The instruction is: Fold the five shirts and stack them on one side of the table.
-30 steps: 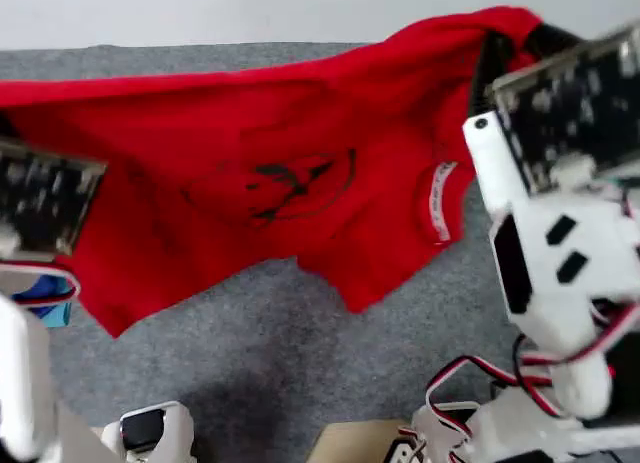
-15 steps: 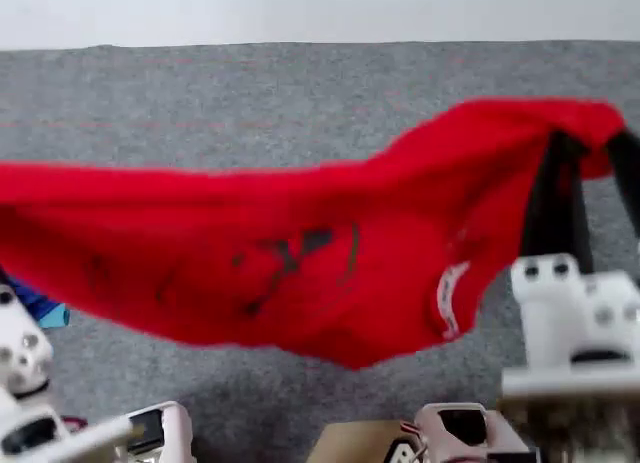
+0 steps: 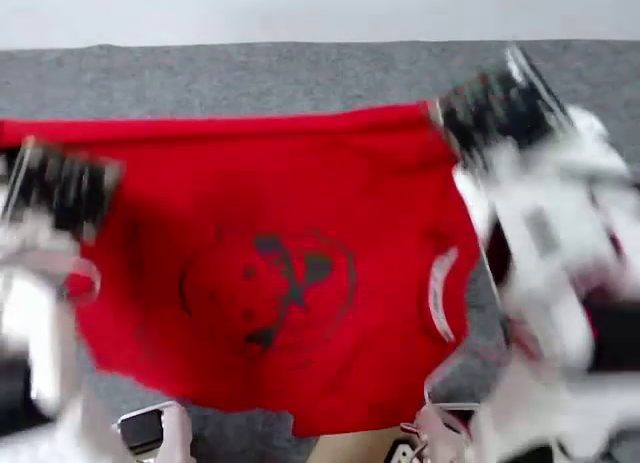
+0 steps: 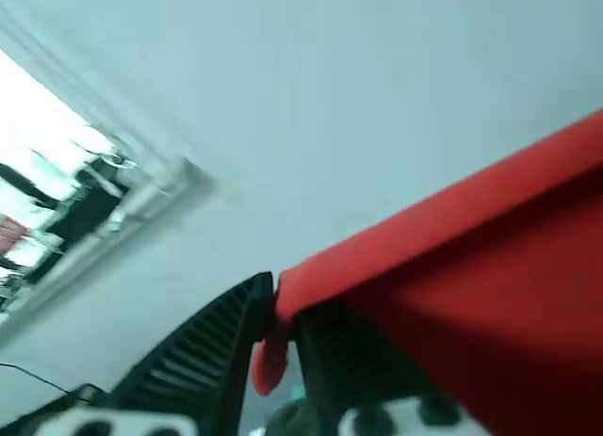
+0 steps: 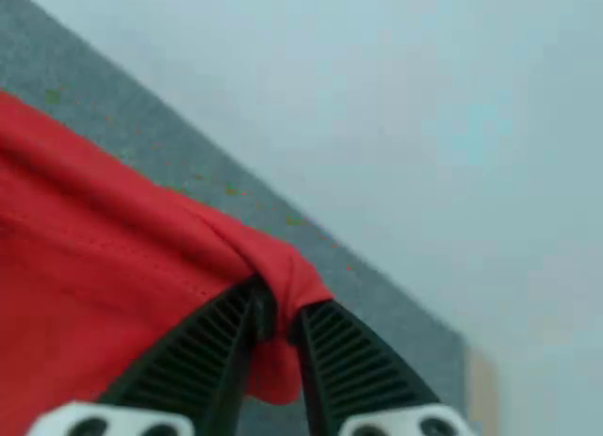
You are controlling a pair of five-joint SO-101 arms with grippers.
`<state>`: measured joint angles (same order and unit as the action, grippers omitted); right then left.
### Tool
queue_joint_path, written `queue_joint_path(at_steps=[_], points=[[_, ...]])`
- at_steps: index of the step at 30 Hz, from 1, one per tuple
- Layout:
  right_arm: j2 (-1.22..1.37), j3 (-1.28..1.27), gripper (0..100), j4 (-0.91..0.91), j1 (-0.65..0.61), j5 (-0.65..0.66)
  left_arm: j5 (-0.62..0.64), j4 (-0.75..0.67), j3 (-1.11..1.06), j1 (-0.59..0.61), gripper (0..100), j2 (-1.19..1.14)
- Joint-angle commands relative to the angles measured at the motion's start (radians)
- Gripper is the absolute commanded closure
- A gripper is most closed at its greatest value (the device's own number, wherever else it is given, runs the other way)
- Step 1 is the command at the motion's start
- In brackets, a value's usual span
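A red shirt [image 3: 280,273] with a dark round print hangs spread out in the air above the grey table [image 3: 300,73], held taut along its upper edge between both arms. My left gripper [image 4: 280,332] is shut on one corner of the red shirt [image 4: 490,276]. My right gripper [image 5: 275,328] is shut on the other corner of the red shirt [image 5: 113,285], the cloth bunched between its black fingers [image 5: 212,351]. In the high view one arm [image 3: 50,233] is at the shirt's left end and the other arm [image 3: 540,213] at its right end.
The grey table surface stretches behind the shirt to a pale wall. A small white device [image 3: 150,428] and a tan board [image 3: 350,445] lie at the near edge. White arm bases with red and white wires [image 3: 450,423] stand at the bottom right.
The shirt has gone from a sagging drape to a flat, taut spread. Both arms have swung inward and down, pulling the top edge straight.
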<state>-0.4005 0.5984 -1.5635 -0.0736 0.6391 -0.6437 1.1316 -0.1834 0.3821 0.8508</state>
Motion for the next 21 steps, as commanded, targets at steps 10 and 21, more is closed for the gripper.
queue_joint_path(at_steps=[10,21], points=[[0.343,-0.362,98.9,0.733,0.005,-0.035,0.006,-0.804,-0.272,-0.005,100,-0.517],[0.501,-0.364,98.9,0.949,-0.012,-0.028,0.005,-0.858,0.176,-0.018,100,-1.063]])
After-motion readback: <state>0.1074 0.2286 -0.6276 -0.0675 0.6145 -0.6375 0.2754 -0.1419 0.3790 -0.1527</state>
